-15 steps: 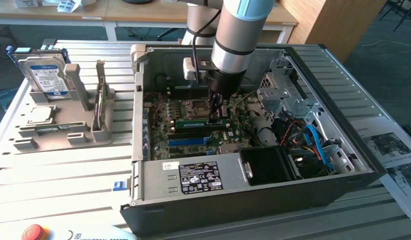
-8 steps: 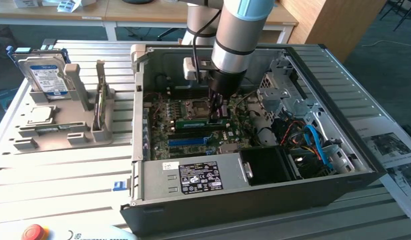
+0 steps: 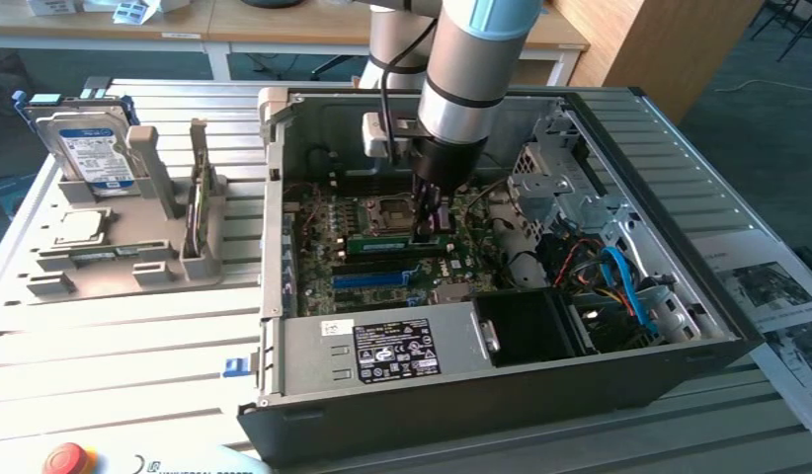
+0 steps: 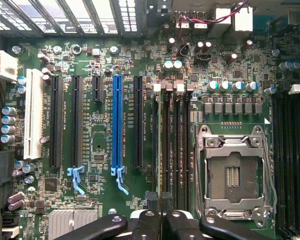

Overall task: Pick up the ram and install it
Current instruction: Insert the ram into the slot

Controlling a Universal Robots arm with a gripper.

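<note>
Where the gripper point(image 3: 433, 233) closes, the ram point(image 3: 379, 241) sits clamped edge-on.

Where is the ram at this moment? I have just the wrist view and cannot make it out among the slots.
Observer: In the exterior view the ram lies along the memory slots next to the CPU socket, inside the open case.
Operator: Is the gripper on it?
Observer: It stands upright with its closed tips meeting the ram's top edge, nearer the end on the exterior view's right. I cannot tell whether it is clamping or just pressing.
Operator: Anything outside the case?
Observer: The hard drive stands upright in a grey stand on the exterior view's left.
</note>
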